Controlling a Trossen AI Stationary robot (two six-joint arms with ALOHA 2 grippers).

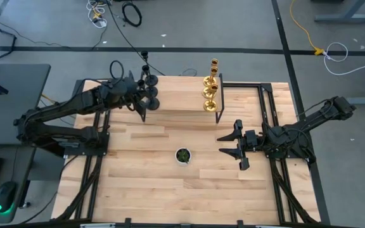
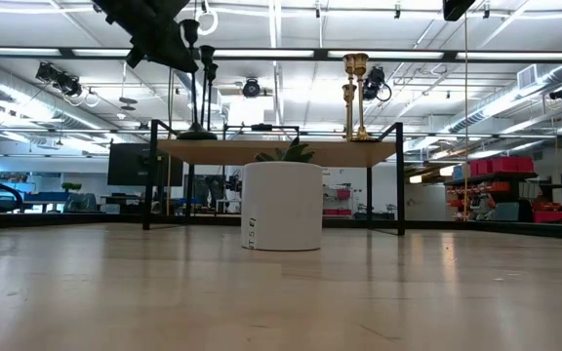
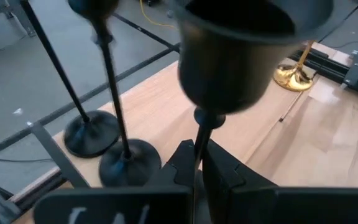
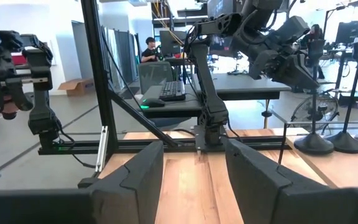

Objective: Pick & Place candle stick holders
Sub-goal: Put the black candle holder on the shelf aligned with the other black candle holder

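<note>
A raised wooden shelf (image 1: 179, 101) on black legs stands at the table's far side. Three gold candle stick holders (image 1: 210, 88) stand in a row on its right part. The black ones (image 1: 151, 82) are on its left part, and all three rest on their round bases. My left gripper (image 1: 141, 101) is over the shelf's left part, shut on the third black holder (image 3: 241, 56). My right gripper (image 1: 228, 144) hovers open over the table's right half, pointing toward the left edge, with nothing between its fingers (image 4: 194, 168). My left gripper pinches the black holder's thin stem (image 3: 199, 140), a little below its cup, between its two fingers. The fingers come from the table's left side, slanting downward, and lie across the stem. The cup stands above the fingers. The base rests on the shelf.
A small round white pot (image 1: 182, 155) with a green plant stands in the middle of the table, in front of the shelf (image 2: 281, 151). Black frame rails run along both table sides. Bare wood lies toward the near edge.
</note>
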